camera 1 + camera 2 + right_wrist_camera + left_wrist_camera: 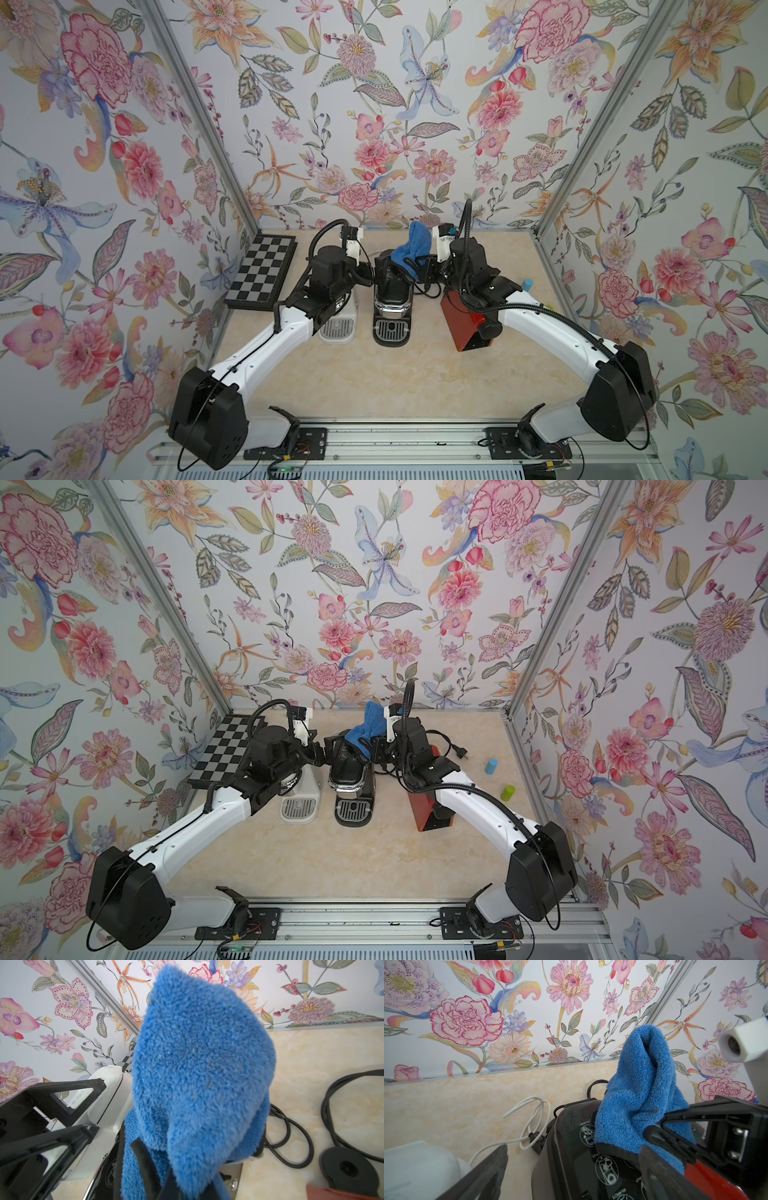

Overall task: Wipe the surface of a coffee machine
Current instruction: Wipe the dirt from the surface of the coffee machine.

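The black coffee machine [392, 291] sits directly below your right gripper [411, 266]. Its jaws are clamped tight on the blue cloth [413, 249]. The cloth's lower end lies on the machine's lid and the rest sticks up past the jaws. Your left gripper [369, 271] is spread wide and holds nothing, just beside that lid. A white machine [338, 328] is below the left wrist, and a red machine [459, 320] is below the right arm.

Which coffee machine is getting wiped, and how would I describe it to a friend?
On the beige marbled tabletop three appliances stand in a row. It is the black coffee machine in the middle, between a white one and a red one. It alone is black, with a blue cloth on top.
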### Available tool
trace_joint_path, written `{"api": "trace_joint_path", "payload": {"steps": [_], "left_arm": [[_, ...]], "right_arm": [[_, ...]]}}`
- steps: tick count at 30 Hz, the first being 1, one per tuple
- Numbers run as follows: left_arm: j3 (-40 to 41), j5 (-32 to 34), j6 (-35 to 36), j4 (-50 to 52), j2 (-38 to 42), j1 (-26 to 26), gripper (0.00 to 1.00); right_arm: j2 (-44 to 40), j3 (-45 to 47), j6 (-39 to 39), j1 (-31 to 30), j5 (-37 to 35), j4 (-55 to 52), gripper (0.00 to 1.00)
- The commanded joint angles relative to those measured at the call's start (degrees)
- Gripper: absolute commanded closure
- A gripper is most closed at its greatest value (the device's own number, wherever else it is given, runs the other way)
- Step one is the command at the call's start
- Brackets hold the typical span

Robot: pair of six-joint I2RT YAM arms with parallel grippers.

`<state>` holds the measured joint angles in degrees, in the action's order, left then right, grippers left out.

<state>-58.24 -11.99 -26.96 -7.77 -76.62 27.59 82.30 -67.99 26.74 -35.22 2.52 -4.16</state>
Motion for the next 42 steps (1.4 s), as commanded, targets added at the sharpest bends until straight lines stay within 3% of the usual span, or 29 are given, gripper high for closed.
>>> {"api": "trace_joint_path", "payload": {"steps": [1, 9, 16, 31, 37, 42], "left_arm": [[-0.2, -1.8, -0.9, -0.3, -1.0, -0.6, 0.01], [-0.8, -2.9, -1.1, 0.5, -2.9, -0.1, 0.01], [-1.9, -3.0, -0.3, 2.0, -3.9, 1.3, 0.01], [-3.6, -3.4, 1.7, 4.4, -5.2, 2.7, 0.01], [-3.9, -3.4, 1.9, 4.8, -5.4, 3.1, 0.01], [-4.0, -3.3, 2.0, 4.9, -5.1, 3.5, 0.01]], "right_arm": [[-6.5, 3.2, -2.3, 1.8, -1.4, -4.0, 1.0], [-13.9, 13.0, -1.6, 0.0, 1.2, -7.2, 1.0], [-11.9, 12.4, -1.7, -9.3, 0.2, -7.1, 1.0], [-8.6, 13.8, 2.0, -13.2, 5.0, 1.3, 1.0], [-9.1, 14.6, 1.7, -12.8, 2.4, 1.3, 1.0], [-9.4, 14.6, 1.5, -7.2, 2.1, 1.1, 1.0]]}}
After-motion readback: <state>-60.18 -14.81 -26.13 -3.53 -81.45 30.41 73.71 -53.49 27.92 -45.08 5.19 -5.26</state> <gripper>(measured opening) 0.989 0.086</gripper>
